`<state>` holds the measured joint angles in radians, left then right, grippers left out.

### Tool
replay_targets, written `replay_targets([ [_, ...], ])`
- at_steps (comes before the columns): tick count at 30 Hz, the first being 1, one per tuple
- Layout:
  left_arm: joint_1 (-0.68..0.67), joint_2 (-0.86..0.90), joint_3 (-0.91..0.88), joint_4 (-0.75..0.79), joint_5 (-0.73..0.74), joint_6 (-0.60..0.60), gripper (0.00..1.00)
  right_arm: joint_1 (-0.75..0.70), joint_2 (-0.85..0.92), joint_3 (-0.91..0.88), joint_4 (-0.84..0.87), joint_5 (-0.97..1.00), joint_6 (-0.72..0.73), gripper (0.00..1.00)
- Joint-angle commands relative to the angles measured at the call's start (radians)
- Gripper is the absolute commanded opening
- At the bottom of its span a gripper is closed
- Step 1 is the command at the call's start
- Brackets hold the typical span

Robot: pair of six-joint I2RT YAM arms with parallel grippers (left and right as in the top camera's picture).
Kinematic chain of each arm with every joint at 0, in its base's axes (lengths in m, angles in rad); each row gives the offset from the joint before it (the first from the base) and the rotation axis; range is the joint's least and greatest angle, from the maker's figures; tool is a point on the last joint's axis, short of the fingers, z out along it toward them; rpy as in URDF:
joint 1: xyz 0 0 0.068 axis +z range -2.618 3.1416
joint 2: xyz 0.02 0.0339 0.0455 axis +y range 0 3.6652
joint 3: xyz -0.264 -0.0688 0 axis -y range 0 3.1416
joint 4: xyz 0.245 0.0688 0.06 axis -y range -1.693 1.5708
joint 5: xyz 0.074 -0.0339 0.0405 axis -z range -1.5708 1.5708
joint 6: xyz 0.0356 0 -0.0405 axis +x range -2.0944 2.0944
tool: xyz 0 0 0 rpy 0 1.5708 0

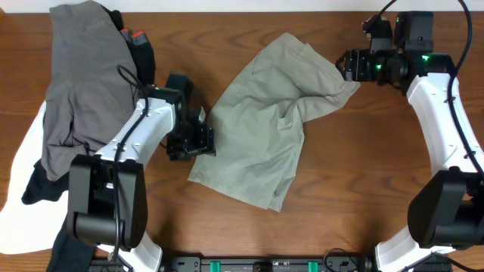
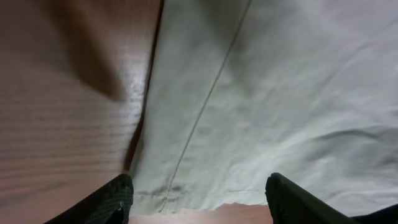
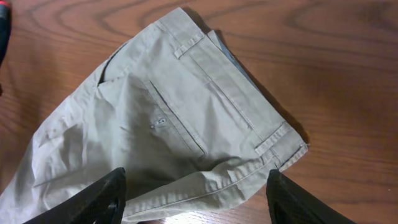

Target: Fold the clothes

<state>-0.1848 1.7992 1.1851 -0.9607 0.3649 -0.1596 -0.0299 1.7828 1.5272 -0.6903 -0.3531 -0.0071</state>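
The khaki shorts [image 1: 268, 128] lie crumpled and partly folded over in the middle of the table, waistband toward the far right. My left gripper [image 1: 203, 140] is open at the shorts' left hem edge; the left wrist view shows the hem and a seam [image 2: 261, 112] between its fingers [image 2: 199, 202]. My right gripper [image 1: 348, 66] is open well above the waistband corner; the right wrist view shows the waistband, belt loops and back pocket [image 3: 180, 118] in front of its fingers [image 3: 196, 199].
A pile of grey [image 1: 79, 83], black [image 1: 140, 53] and white [image 1: 23, 174] garments lies along the left side of the table. Bare wood surrounds the shorts.
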Motion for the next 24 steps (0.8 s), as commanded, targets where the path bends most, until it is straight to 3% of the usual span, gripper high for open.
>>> replay_targets([
  [1, 0.006, 0.003, -0.021, 0.0, 0.009, 0.008, 0.7, 0.028, 0.003, 0.021, -0.001, 0.014, 0.006, 0.7],
  [8, 0.006, 0.003, -0.071, 0.039, -0.134, 0.011, 0.7, 0.039, 0.003, 0.021, -0.001, 0.014, 0.005, 0.71],
  [14, 0.006, 0.004, -0.192, 0.159, -0.138, 0.031, 0.69, 0.038, 0.003, 0.021, -0.001, 0.018, -0.002, 0.71],
  [16, 0.006, 0.004, -0.219, 0.19, -0.138, 0.031, 0.59, 0.038, 0.003, 0.021, 0.0, 0.024, -0.002, 0.71],
  [23, 0.006, 0.003, -0.222, 0.203, -0.129, 0.024, 0.09, 0.038, 0.003, 0.021, 0.002, 0.043, -0.002, 0.71],
  [24, 0.006, 0.003, -0.213, 0.199, -0.118, 0.024, 0.06, 0.038, 0.003, 0.021, 0.003, 0.043, -0.002, 0.71],
])
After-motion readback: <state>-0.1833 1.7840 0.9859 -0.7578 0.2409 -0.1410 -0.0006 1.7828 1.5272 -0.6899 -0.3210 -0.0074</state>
